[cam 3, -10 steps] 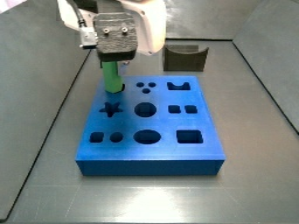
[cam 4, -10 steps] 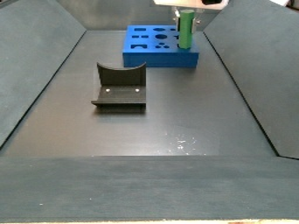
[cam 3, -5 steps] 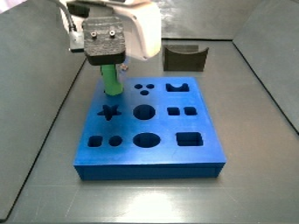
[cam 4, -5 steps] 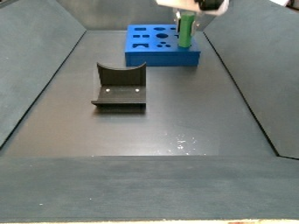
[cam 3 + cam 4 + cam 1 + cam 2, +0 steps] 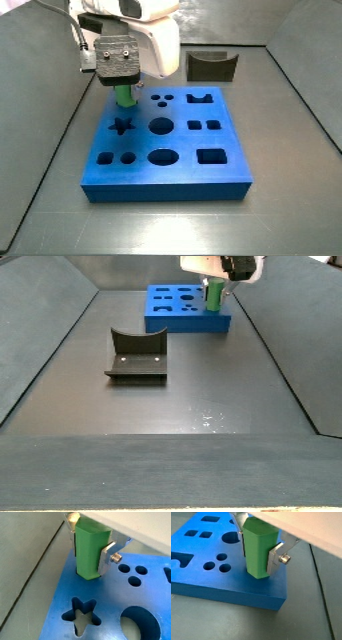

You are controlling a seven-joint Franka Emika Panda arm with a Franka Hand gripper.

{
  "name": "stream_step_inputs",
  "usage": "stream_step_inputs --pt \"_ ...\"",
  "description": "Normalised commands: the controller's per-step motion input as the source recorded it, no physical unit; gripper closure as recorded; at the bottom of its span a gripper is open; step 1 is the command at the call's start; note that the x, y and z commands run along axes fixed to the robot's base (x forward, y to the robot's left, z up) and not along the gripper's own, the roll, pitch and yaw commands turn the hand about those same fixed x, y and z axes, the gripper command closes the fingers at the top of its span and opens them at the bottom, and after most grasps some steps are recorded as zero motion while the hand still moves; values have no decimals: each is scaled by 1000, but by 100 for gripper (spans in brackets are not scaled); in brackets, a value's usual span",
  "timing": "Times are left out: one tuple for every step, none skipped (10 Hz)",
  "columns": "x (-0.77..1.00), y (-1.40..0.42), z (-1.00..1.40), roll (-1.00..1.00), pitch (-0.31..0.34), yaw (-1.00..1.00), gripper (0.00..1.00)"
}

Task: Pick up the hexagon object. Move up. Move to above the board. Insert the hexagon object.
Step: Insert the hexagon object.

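The hexagon object (image 5: pixel 123 97) now stands lower than it did a second ago: in the earlier side pictures a long stretch of green showed beneath the gripper (image 5: pixel 122 90), and now only a short stub shows above the board (image 5: pixel 167 170). We read this as the insertion under way, the rod sinking into a hole at the board's corner nearest the far left of the counter. The gripper has come down with it and sits just above that corner; its silver finger plate (image 5: pixel 107 557) presses flat on the green side in both wrist views, so we take the jaws as clamped on the hexagon object (image 5: pixel 258 547). In a wrist view the rod's lower end meets the blue top face of the board (image 5: pixel 60 607) just beside the star hole (image 5: pixel 81 614), but we cannot tell how deep it has gone, nor whether it is fully seated.

We judge the last step nearly done; what remains is to finish the push and let go.

Around it, the dark olive U-shaped block (image 5: pixel 211 66) rests near the counter's far edge, well apart from the board, and in a side view it lies out on the open floor (image 5: pixel 134 354). Nothing stands between the gripper and its hole. The other cut-outs, such as the three small round holes (image 5: pixel 215 562), are empty and clear of the rod.
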Motion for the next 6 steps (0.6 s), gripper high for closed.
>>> stream_step_inputs --pt "29 0 -1000 0 -6 0 100" --pt "0 0 -83 0 -126 0 100" --pt "-14 0 -11 0 0 0 100" --pt "-20 -57 -843 300 -14 -40 100" --pt "0 -77 -1000 297 0 -126 100" --pt "0 -109 -1000 231 0 -143 100"
